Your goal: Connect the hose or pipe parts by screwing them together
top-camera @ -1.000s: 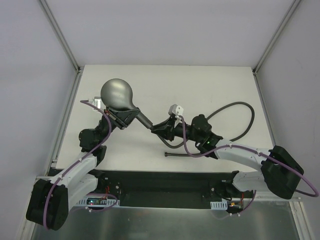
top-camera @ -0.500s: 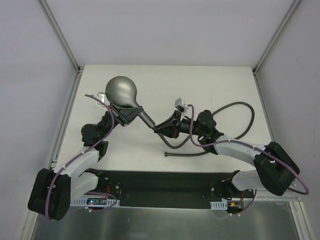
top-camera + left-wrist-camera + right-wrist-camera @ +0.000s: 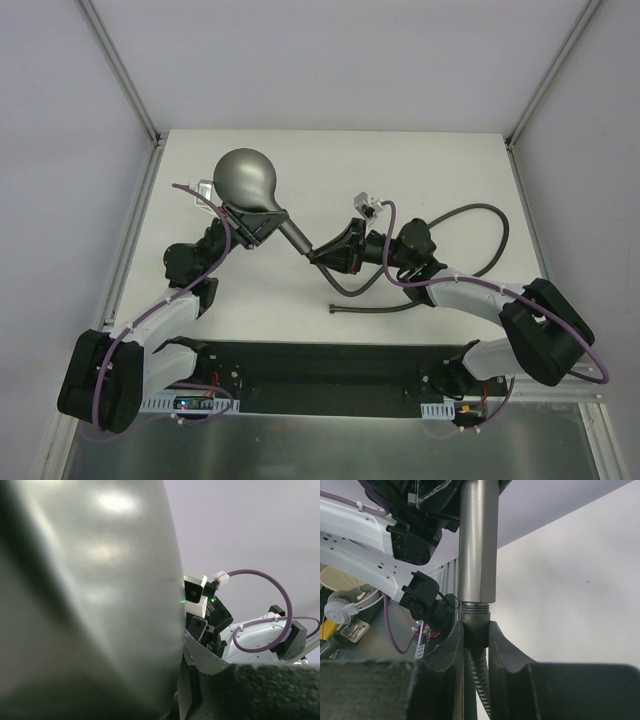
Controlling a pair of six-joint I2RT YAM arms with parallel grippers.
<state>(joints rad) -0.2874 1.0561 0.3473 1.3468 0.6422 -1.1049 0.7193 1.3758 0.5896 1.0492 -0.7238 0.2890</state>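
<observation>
The grey shower head (image 3: 243,180) hangs above the table, its tapered handle (image 3: 292,236) pointing down to the right. My left gripper (image 3: 255,224) is shut on the head's neck; in the left wrist view the shower head (image 3: 85,595) fills the left side beside one finger (image 3: 225,662). My right gripper (image 3: 326,252) is shut on the hose's end fitting (image 3: 476,630), which sits against the threads (image 3: 476,608) at the end of the handle (image 3: 478,540). The dark hose (image 3: 480,212) loops right across the table, and its free end (image 3: 336,308) lies near the front.
The hose's loop curves under and behind my right arm (image 3: 470,295). White walls with metal rails (image 3: 125,90) enclose the table on three sides. The black base plate (image 3: 320,365) runs along the near edge.
My right wrist has rolled about the fitting, its camera swinging up and to the right. The shower head has shifted slightly right with my left gripper.
</observation>
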